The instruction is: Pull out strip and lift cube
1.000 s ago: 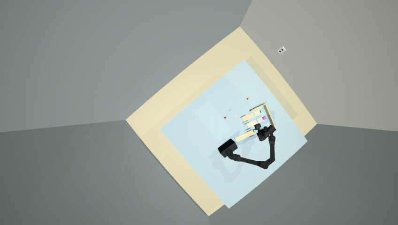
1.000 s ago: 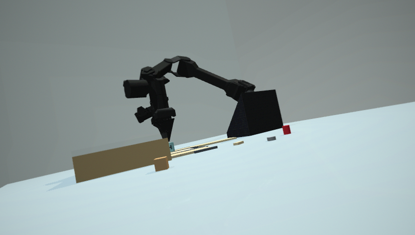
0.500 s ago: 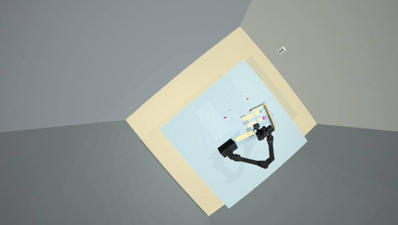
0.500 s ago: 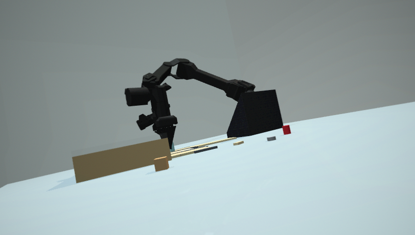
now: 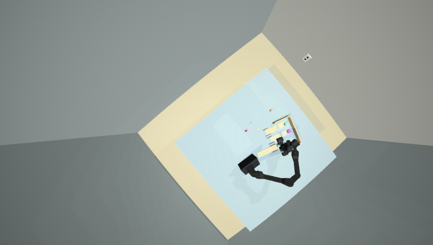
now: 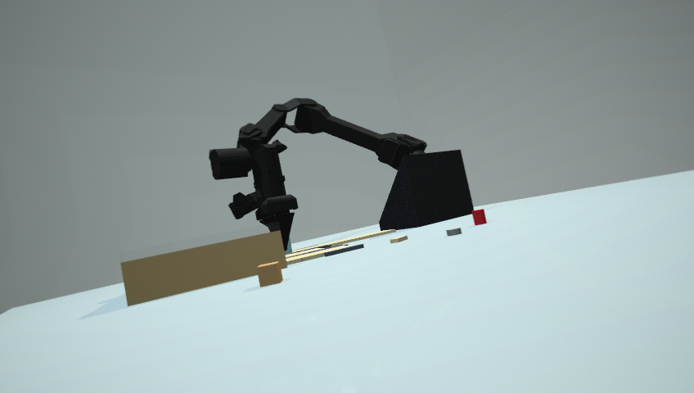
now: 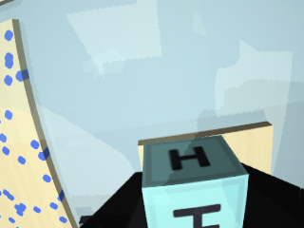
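Observation:
The cyan cube (image 7: pixel 194 201) (image 6: pixel 290 246) marked H is low over the end of a plain pale strip (image 5: pixel 264 151) (image 7: pixel 257 148). My gripper (image 7: pixel 186 177) (image 6: pixel 286 249) points down and is shut on this cube, one black finger against each side. Whether the cube touches the strip is hidden. The strip runs in one piece toward the arm's base where it shows. Two other strips (image 5: pixel 270 130) (image 5: pixel 274 138) lie beside it, each with a gap before its far piece. Their far pieces carry another cyan cube (image 5: pixel 286 123) and a magenta cube (image 5: pixel 289 130). A blue-speckled strip (image 7: pixel 24 138) shows at left in the wrist view.
A tan wall (image 5: pixel 294 127) (image 6: pixel 201 268) stands around the strips' far ends. Dark rails flank the strips. An orange block (image 5: pixel 270 109) (image 6: pixel 269 274), a red cylinder (image 5: pixel 246 130) (image 6: pixel 479 217), a grey disc (image 6: pixel 453 232) and a small pale block (image 5: pixel 258 128) (image 6: pixel 398 239) lie outside.

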